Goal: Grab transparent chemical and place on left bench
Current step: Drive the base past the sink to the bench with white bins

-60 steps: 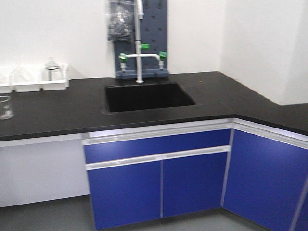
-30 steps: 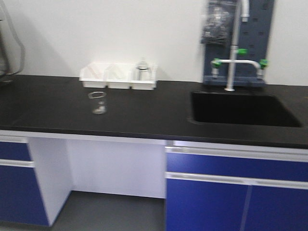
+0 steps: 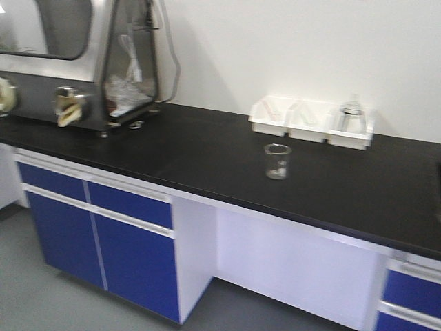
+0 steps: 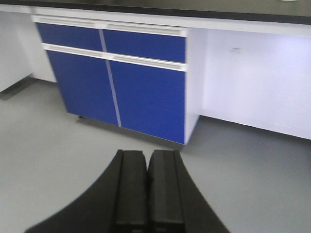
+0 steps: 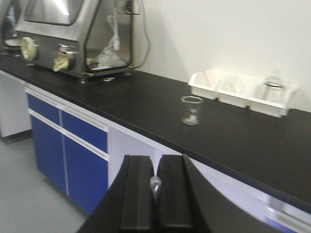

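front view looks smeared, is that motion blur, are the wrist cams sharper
front view: sideways motion smear, small clear glass beaker soft-edged; left wrist view: blue cabinet doors blurred, black left gripper sharp; right wrist view: milder blur, white plastic tray washed out.

Readable text: none in any view (all three are soft with blur).
Clear glass beaker (image 3: 277,161) on the left bench (image 3: 207,155): faint pale marks on the glass wall, too blurred to read.
White trays (image 3: 311,125) by the wall: no print that can be made out.
Glove box (image 3: 76,65): no legible lettering or sign.
Blue cabinet fronts (image 4: 146,90): no legible label.
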You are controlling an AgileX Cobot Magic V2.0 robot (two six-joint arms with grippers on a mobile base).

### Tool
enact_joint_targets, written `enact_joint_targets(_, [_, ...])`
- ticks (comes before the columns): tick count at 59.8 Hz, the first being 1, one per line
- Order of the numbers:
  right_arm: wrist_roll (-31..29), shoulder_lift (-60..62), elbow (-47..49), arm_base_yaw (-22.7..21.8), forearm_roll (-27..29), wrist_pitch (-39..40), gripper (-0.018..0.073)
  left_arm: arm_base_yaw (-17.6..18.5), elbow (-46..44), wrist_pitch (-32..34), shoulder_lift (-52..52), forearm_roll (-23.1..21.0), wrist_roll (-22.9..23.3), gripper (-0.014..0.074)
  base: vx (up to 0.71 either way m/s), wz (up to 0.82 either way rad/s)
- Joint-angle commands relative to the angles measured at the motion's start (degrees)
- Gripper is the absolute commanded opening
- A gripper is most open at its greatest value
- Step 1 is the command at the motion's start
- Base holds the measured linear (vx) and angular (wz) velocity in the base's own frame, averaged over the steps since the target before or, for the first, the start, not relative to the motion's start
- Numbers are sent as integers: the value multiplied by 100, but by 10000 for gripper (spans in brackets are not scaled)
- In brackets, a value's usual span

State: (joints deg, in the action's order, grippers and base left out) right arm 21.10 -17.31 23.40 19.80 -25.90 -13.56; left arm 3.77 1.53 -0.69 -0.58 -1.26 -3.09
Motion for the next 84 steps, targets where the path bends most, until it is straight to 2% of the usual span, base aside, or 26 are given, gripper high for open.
enact_joint_targets(1, [-26,-42,174,10,-107,393,-3,10,93,449,-110,-4,45,-3,29,57])
enact_joint_targets(22, [-26,-42,174,10,-107,368,-3,10,93,449,-110,-4,45,-3,35,42])
enact_joint_targets(45, [-26,-42,174,10,-107,366,-3,10,93,449,-110,-4,45,-3,41,16])
enact_joint_targets(68, [-26,-42,174,10,-107,366,-3,10,93,449,-110,-4,45,-3,42,-7])
enact_joint_targets(84, [-26,-42,174,10,-107,366,-3,10,93,449,-110,-4,45,-3,36,-45])
